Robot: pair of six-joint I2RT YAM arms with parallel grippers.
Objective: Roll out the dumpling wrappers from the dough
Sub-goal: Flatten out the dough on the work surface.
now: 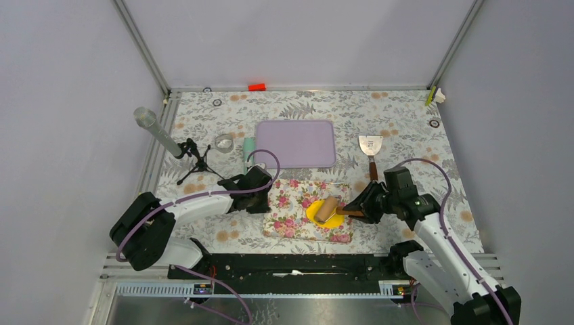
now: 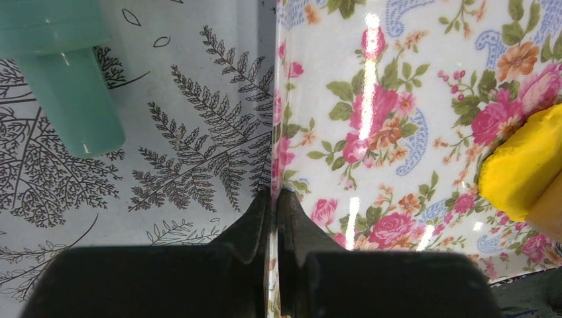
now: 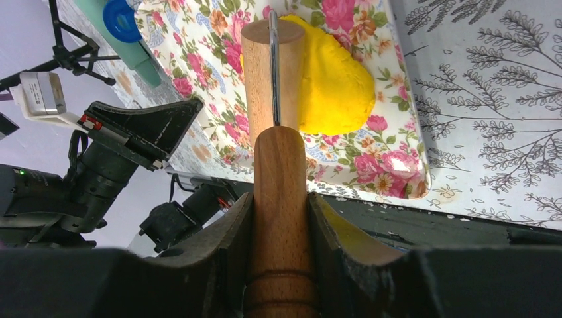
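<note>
On floral mat point(image 1: 290, 218): dough point(image 1: 315, 215) under rolling pin point(image 1: 329, 207) | right claw point(image 3: 278, 215) grips pin | left claw point(image 2: 274, 200) pinches mat

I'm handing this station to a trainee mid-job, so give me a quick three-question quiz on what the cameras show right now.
1. True or false: the right gripper is shut on the rolling pin by its handle.
2. Multiple choice: the left gripper is A) pinched shut on the edge of the floral mat, B) holding the dough, C) wide open above the table.
3. Fill in: the dough lies on the ____, with the pin's roller on top of it.

Key: 1 true. 2 A. 3 floral mat.
</note>
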